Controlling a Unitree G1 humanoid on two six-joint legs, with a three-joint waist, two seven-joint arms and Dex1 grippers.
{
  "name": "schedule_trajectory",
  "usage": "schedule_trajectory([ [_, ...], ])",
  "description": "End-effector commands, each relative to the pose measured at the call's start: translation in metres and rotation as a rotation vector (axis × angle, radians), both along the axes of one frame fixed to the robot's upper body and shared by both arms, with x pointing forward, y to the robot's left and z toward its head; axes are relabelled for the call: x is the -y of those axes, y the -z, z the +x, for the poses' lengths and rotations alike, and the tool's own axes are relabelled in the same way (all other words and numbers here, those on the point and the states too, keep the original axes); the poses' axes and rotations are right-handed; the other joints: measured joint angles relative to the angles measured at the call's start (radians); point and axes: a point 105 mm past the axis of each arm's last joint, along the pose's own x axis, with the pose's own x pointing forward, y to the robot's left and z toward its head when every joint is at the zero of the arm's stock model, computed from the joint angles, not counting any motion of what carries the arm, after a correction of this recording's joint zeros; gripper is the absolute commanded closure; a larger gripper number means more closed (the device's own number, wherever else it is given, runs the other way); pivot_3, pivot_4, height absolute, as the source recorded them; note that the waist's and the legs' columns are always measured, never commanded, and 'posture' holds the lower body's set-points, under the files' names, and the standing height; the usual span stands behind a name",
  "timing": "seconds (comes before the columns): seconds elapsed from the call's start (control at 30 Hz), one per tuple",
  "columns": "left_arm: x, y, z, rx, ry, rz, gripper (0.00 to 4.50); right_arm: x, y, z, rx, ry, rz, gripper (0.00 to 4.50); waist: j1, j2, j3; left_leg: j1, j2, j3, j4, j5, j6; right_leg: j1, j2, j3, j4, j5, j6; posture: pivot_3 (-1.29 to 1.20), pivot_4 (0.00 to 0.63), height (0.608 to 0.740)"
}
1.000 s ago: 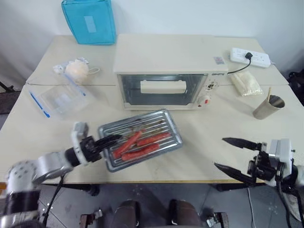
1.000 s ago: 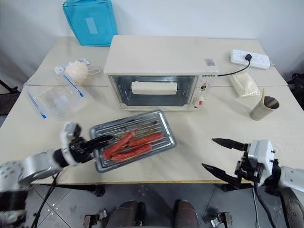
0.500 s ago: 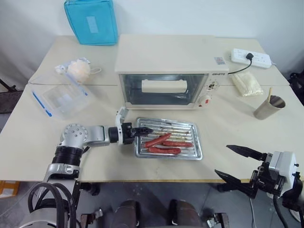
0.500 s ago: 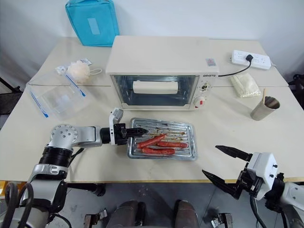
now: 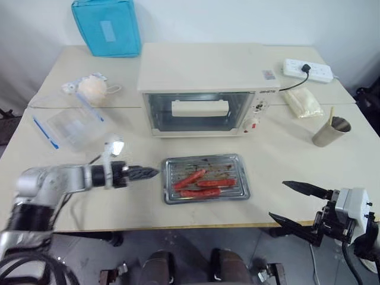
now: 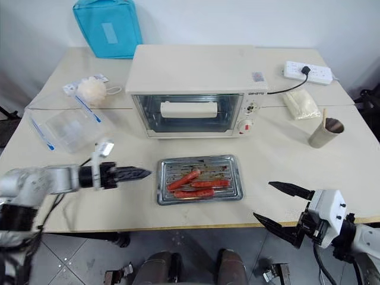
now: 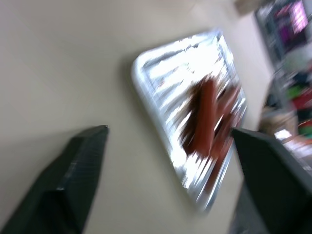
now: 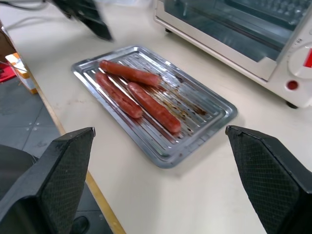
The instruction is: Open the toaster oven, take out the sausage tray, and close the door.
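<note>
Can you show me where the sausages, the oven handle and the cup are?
sausages (image 5: 205,183), left eye view, middle of the three.
oven handle (image 5: 200,108), left eye view, bar's middle.
cup (image 5: 328,133), left eye view, its side.

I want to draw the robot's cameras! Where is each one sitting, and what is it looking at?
Left eye and right eye views: on the head, looking forward and down at the table, toaster oven and sausage tray; both arms show.
Left wrist view: on the left arm, looking along the open left gripper at the tray.
Right wrist view: on the right arm, looking along the open right gripper at the tray and oven.
Shared: every view shows the tray.
</note>
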Motion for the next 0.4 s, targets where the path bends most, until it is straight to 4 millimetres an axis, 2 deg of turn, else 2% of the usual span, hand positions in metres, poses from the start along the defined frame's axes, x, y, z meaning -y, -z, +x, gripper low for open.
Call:
schedule_trajectory([
  [0.03,-0.025,-0.034,-0.008,0.398,0.058,0.030,0.02,0.006,-0.006,0.000,-0.004,-0.039,-0.008,0.00,0.003,0.001,0.000,0.000,0.000,0.000,-0.001,-0.001,-0.001,-0.001,-0.001,0.000,0.000,0.000,0.000,0.00,0.150,0.740],
  [0.1,-0.040,-0.037,-0.018,0.614,0.096,0.189,0.02,0.006,-0.010,0.002,0.006,-0.062,-0.013,0.00,0.009,0.000,0.000,-0.001,0.000,0.002,-0.005,-0.001,-0.001,-0.004,-0.002,0.001,-0.001,0.000,0.000,0.00,0.150,0.740],
  [0.2,-0.051,-0.029,-0.037,0.774,0.208,0.394,0.02,0.000,-0.017,0.004,0.022,-0.119,-0.014,0.00,0.011,0.000,0.000,-0.001,0.000,0.004,-0.009,0.000,0.000,-0.007,-0.003,0.001,-0.002,0.000,-0.002,0.00,0.150,0.740],
  [0.27,-0.053,-0.024,-0.045,0.792,0.253,0.405,0.02,-0.005,-0.018,0.005,0.024,-0.158,-0.020,0.00,0.014,0.001,0.000,-0.002,0.000,0.006,-0.009,0.000,0.000,-0.009,-0.003,0.001,-0.001,0.000,-0.002,0.00,0.150,0.740],
  [0.4,-0.056,-0.020,-0.046,0.792,0.210,0.366,0.02,-0.013,-0.019,0.009,0.040,-0.205,-0.012,0.00,0.014,0.000,0.000,-0.003,0.000,0.008,-0.009,0.000,0.002,-0.010,-0.002,0.000,0.003,0.000,-0.001,0.00,0.150,0.740],
])
